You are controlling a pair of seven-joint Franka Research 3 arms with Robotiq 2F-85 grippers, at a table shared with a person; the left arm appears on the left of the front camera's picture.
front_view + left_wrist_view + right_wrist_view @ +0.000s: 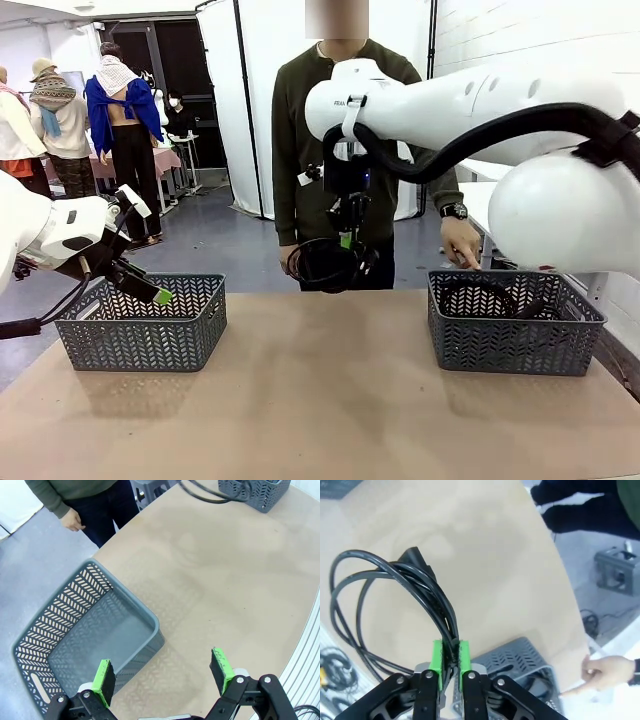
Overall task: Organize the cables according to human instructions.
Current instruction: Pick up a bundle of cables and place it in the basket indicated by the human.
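Above the desk (320,400), the right hand (346,240) hung with a coiled black cable (322,265) pinched in it. The left hand (160,294) hovered over the left basket (145,325). The person's finger (462,258) pointed at the right basket (512,322).

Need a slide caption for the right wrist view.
Right gripper clamps a coiled black cable above the table while a person's hand points toward the basket.

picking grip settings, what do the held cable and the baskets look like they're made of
Cable in the right hand: black rubber or plastic jacket, smooth with a slight sheen, bending in loose loops.
Baskets, left and right: grey, matte, probably moulded plastic, judging by the regular herringbone cut-outs and rounded rims.
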